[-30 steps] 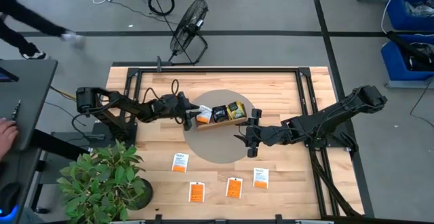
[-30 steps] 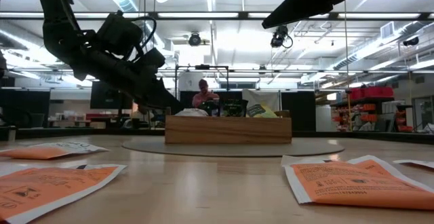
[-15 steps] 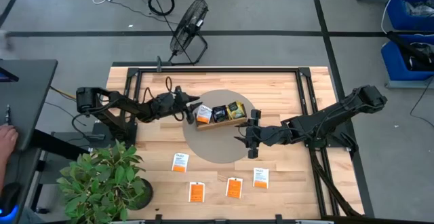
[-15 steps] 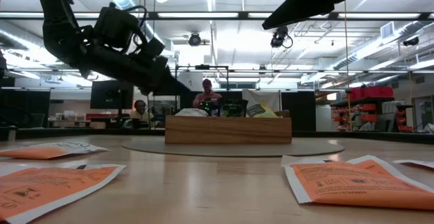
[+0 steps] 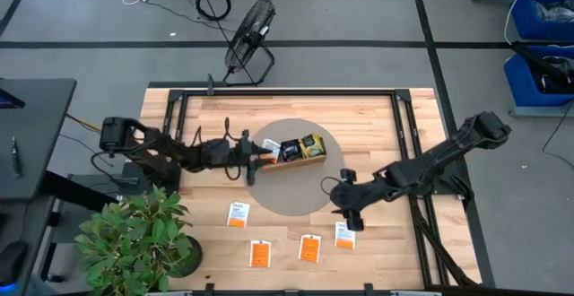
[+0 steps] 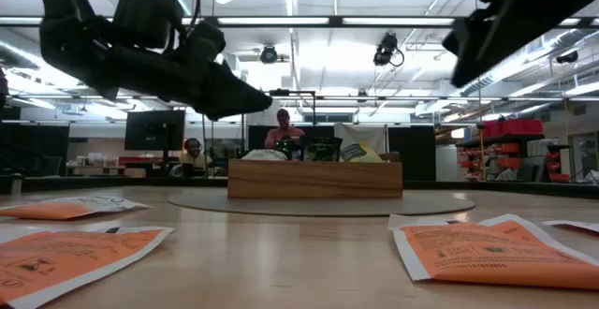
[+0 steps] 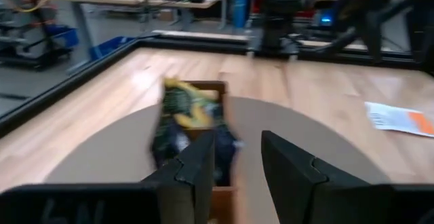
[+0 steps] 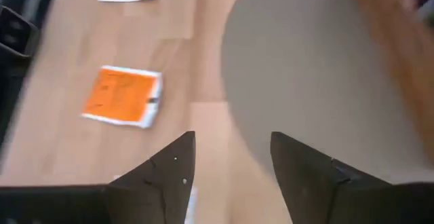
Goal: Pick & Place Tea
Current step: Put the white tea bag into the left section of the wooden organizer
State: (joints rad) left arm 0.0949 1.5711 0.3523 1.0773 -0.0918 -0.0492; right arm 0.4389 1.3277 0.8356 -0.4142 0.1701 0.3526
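left end effector (image 5: 249, 158) hovers by the wooden tray (image 5: 291, 158) – fingers apart, empty. right end effector (image 5: 352, 217) hangs above a white-and-orange tea packet (image 5: 344, 236) on the bench (image 5: 377, 117) – fingers apart.

The left arm reaches in from its base at the table's left edge, stretched low and nearly straight toward the middle. Its left gripper (image 5: 250, 156) points ahead with the two dark fingers (image 7: 196, 166) parted by a narrow gap and nothing between them. In the low view this arm slants downward, wrist above and behind the fingertips.

The right arm comes from its base at the right edge, bent at the elbow and angled toward the front of the table. The right gripper (image 5: 351, 213) points down and forward, its fingers (image 8: 169, 166) half open, holding nothing.
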